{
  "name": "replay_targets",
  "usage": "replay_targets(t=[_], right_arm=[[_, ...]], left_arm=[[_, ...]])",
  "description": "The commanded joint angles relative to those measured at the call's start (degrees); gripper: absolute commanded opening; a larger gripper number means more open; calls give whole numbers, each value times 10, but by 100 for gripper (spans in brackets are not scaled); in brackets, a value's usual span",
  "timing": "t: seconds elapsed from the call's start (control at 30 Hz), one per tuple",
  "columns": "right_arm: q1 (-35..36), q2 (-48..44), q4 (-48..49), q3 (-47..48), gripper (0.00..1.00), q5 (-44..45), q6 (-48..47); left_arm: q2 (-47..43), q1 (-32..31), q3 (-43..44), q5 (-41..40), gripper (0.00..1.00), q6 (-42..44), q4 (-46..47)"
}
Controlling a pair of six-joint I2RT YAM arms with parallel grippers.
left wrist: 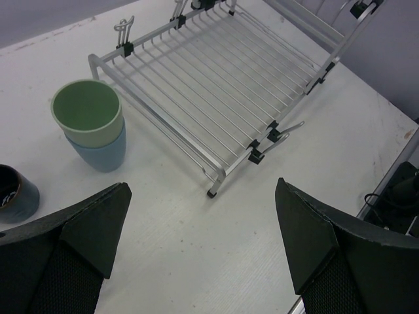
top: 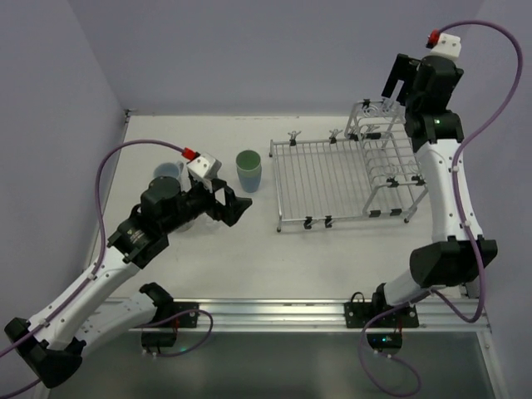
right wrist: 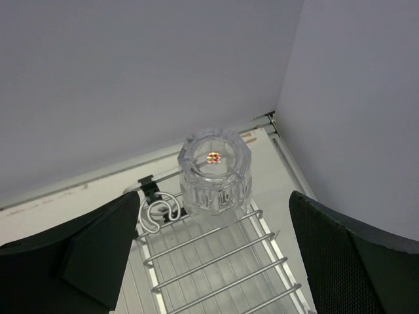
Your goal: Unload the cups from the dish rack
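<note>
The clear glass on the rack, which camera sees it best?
The right wrist view: the clear glass stands centred on the dish rack wires. The top external view shows only a faint glint at the rack's corner; the left wrist view misses it.

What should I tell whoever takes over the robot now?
Left gripper: open, empty, high over the table.
Right gripper: open, empty, poised over a clear glass on the rack's far corner.
Done: green cup nested in a blue cup, and a dark mug, stand on the table left of the rack.
Left: take out that glass; no other cup shows in the rack.
</note>
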Motion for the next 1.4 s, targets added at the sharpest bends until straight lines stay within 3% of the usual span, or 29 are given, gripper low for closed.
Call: replay_targets(t=[0.0,0.27,1.37], right_arm=[[-21,32,-17,52,99,-38,-10],[-39,104,-35,95,99,-61,-1],[-66,211,-38,161,99,-111,-16]], left_arm=[[-13,-1,-7,7,100,8,31],[-4,-1,-6,7,100,13,29],[27,0,-3,-7,100,19,30]])
